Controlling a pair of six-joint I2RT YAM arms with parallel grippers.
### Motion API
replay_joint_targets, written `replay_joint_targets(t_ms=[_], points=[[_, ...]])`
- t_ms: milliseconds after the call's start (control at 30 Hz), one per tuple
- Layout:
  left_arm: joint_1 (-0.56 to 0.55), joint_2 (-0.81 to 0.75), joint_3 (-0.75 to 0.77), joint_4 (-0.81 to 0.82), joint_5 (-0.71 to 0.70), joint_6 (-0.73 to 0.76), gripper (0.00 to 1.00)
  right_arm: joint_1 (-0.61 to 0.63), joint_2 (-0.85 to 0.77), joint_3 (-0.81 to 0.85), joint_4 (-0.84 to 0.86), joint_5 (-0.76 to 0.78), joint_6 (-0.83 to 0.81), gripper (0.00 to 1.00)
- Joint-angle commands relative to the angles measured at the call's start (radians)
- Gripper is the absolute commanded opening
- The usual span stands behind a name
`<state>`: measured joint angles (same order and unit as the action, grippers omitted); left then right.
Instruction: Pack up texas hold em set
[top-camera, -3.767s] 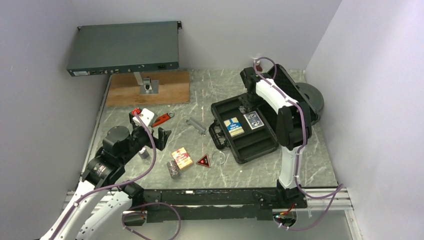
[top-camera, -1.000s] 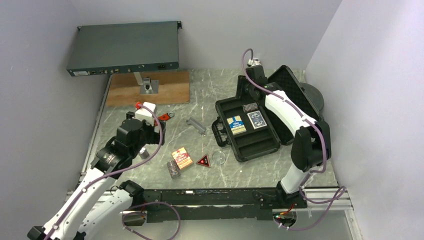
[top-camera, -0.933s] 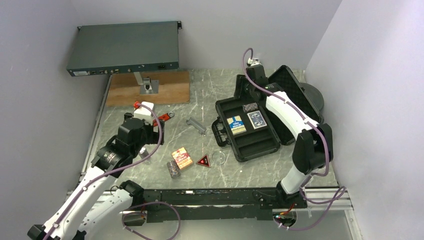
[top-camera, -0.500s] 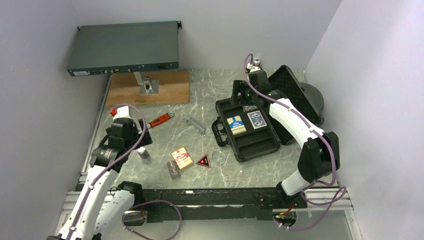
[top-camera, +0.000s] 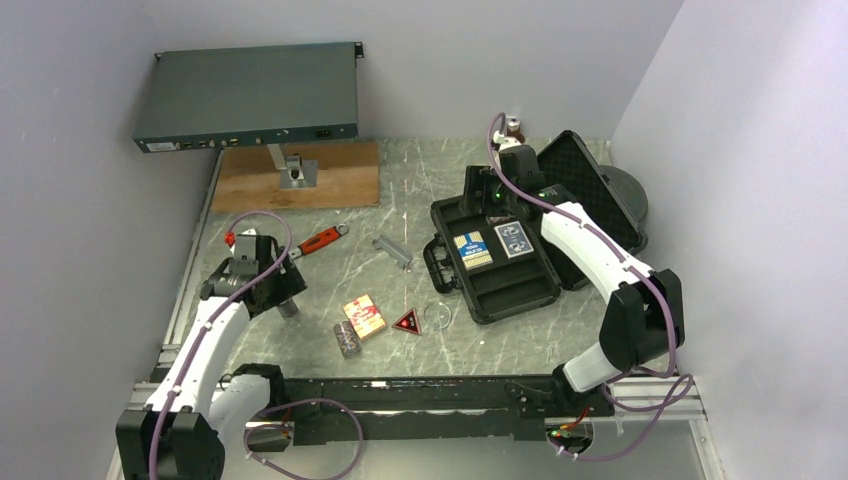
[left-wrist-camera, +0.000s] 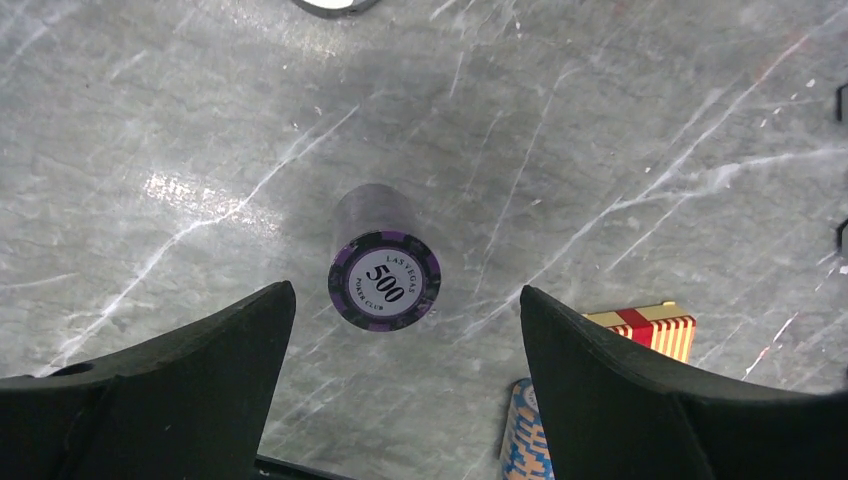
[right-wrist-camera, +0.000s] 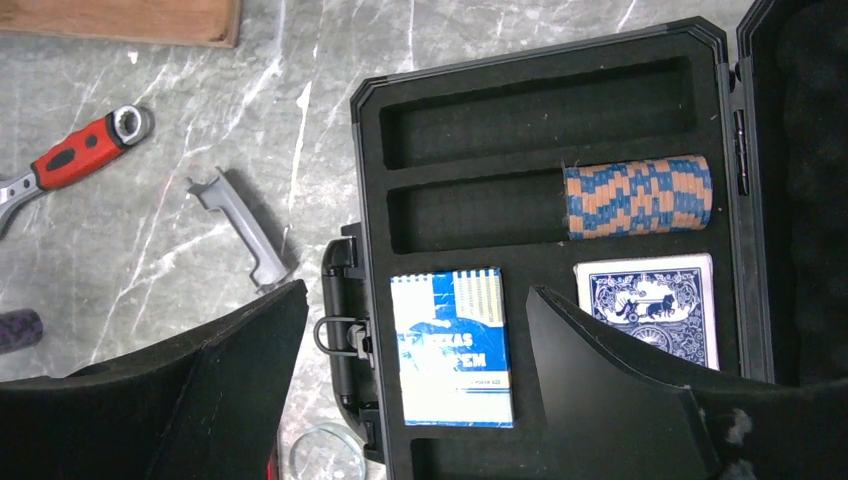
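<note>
Grey marble table (left-wrist-camera: 620, 110) — purple chip stack (left-wrist-camera: 384, 272) upright between the left gripper's (left-wrist-camera: 405, 288) wide-spread fingers (left-wrist-camera: 200, 370), untouched

The chip stack (left-wrist-camera: 384, 283) is purple-rimmed, the chip roll (right-wrist-camera: 638, 196) blue-and-orange banded, the case (right-wrist-camera: 540, 62) black.

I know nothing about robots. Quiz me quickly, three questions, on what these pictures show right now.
1. True or false: the chip stack below the open left tool stands upright, its top chip marked 500.
2. How many card boxes lie inside the open case? A) one B) two C) three
3. Fill in: the red triangle lies between the red-orange card box and the clear ____.

Key: 1 true; 2 B; 3 disc, the clear disc.
</note>
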<state>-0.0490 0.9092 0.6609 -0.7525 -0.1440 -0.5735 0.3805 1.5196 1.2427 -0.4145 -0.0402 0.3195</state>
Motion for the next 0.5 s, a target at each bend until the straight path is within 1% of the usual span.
replay_joint_targets(t_ms=[0,100,200,400,467], points=[[0.007,0.014,-0.024,0.065,-0.008,-0.070,0.89,-0.002,-0.039,0.003,0.050,-0.026,-0.019,0.84],[0.008,0.016,-0.047,0.077,-0.025,-0.084,0.86,-0.002,-0.045,-0.003,0.054,-0.030,-0.019,0.84],[0.007,0.022,-0.053,0.067,-0.058,-0.102,0.82,-0.002,-0.049,-0.005,0.056,-0.033,-0.019,0.84],[0.007,0.042,-0.069,0.093,-0.081,-0.109,0.69,-0.002,-0.053,-0.005,0.053,-0.035,-0.020,0.84],[0.009,0.054,-0.076,0.110,-0.081,-0.105,0.66,-0.002,-0.054,-0.007,0.053,-0.036,-0.022,0.84]])
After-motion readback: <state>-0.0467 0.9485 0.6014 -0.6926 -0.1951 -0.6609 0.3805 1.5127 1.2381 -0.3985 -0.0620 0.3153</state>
